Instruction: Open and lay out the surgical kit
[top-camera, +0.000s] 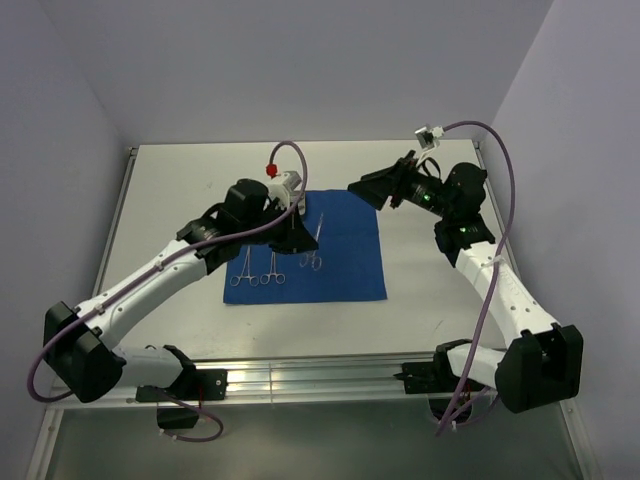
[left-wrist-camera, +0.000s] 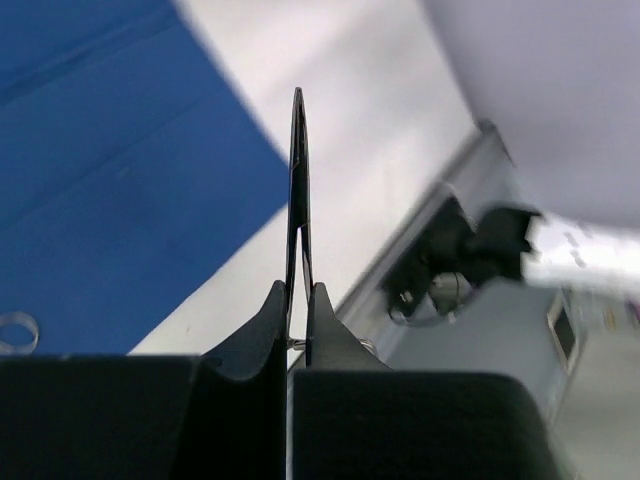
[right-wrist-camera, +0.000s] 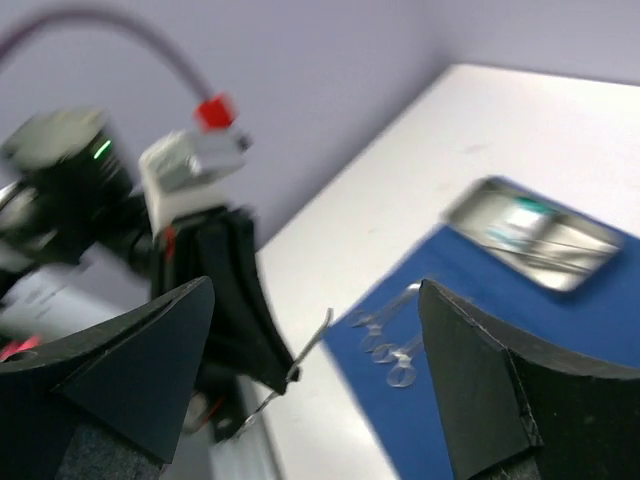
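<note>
Top external: royal-blue rectangular cloth wrap (top-camera: 340, 262) carries two slim ring-handled steel clamps (top-camera: 268, 271) on its left half, while the left gripper (top-camera: 298, 235) holds a third over its middle. Left wrist: fingers (left-wrist-camera: 268, 322) pinch a slim steel instrument (left-wrist-camera: 298, 180) edge-on, a thin hold that could twist loose. Right wrist: right gripper (right-wrist-camera: 315, 290) gapes empty toward the cloth's shallow steel tray (right-wrist-camera: 470, 208).

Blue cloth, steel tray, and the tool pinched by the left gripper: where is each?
blue cloth (top-camera: 350, 262), top view, a bare part right of middle.
steel tray (right-wrist-camera: 478, 208), right wrist view, its left end.
slim steel instrument (left-wrist-camera: 298, 170), left wrist view, its shaft.
</note>
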